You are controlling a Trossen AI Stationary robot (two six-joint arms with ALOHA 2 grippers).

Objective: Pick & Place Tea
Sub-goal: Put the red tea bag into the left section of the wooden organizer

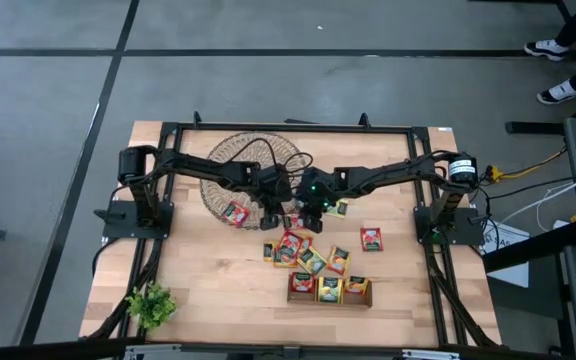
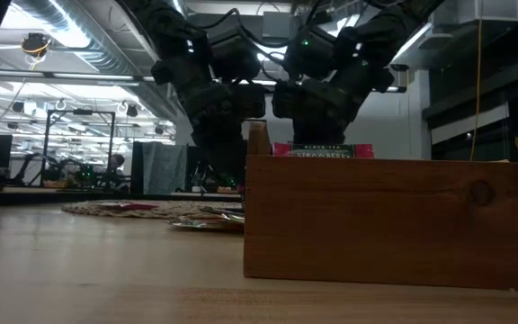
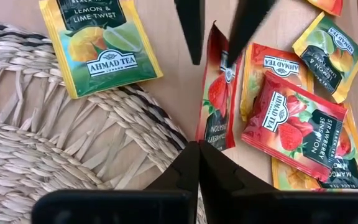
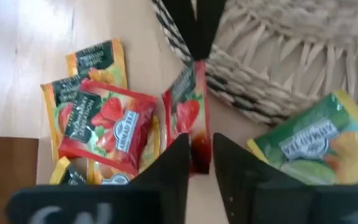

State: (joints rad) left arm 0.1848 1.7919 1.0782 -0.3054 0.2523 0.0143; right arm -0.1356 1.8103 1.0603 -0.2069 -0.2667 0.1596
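Observation:
A red strawberry tea sachet [image 3: 219, 106] stands on edge between my two grippers, just off the rim of the wicker dish [image 1: 243, 165]. My left gripper [image 3: 197, 146] is shut on one end of it. My right gripper [image 4: 199, 146] faces it from the other side, with its fingers close on either side of the sachet's other end [image 4: 194, 146]; a slit of gap still shows. A pile of tea sachets [image 1: 303, 255] lies flat on the table behind the wooden tray [image 1: 328, 292], which holds several more. A green lemon sachet [image 3: 98, 50] lies across the dish's rim. My left gripper pinches the red sachet's end [image 3: 211, 138] between its two shut fingers, slanting down from the table's left. The sachet sticks out beyond the fingertips on edge, its faces upright. I cannot tell whether its lower edge clears the table, or whether my right gripper's fingers touch it.
One red sachet [image 1: 235, 213] lies in the dish near its front rim, and another sachet [image 1: 371, 238] lies alone to the right of the pile. A small green plant [image 1: 151, 305] stands at the near left corner. Bare wood lies at near left and far right.

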